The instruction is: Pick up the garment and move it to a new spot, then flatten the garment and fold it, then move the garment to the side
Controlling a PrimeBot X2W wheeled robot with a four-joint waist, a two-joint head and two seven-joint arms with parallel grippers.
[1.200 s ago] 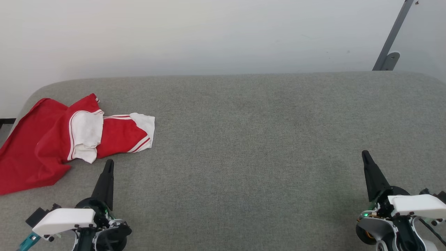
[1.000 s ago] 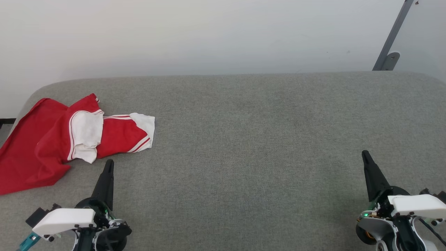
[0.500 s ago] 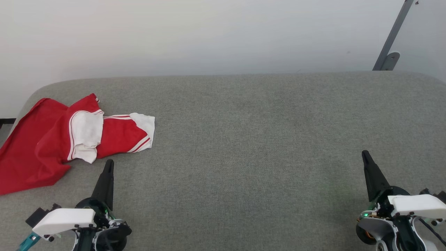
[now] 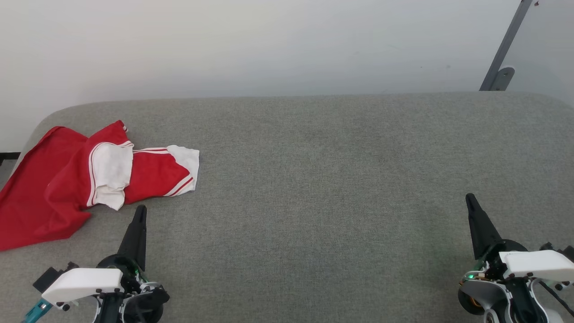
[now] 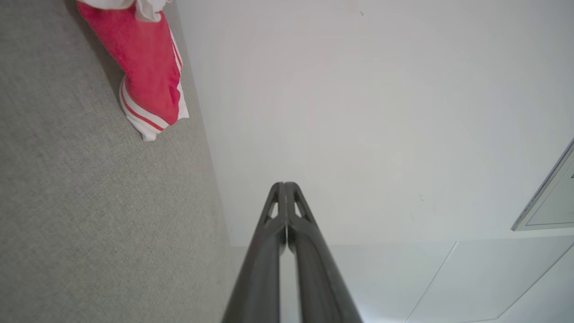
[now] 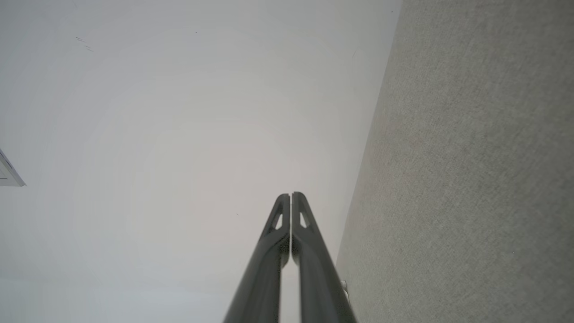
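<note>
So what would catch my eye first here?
A crumpled red shirt with white sleeves lies at the far left of a wide grey fabric surface. The left jaws, shut to a dark point, sit just in front of it; the right jaws sit at the lower right.

No readable text, label or number shows on the garment (image 4: 54,188).

Seemingly a test room: grey cloth-covered table (image 4: 314,179) against a white wall (image 4: 269,45), metal post (image 4: 506,47) behind the table's right corner.
</note>
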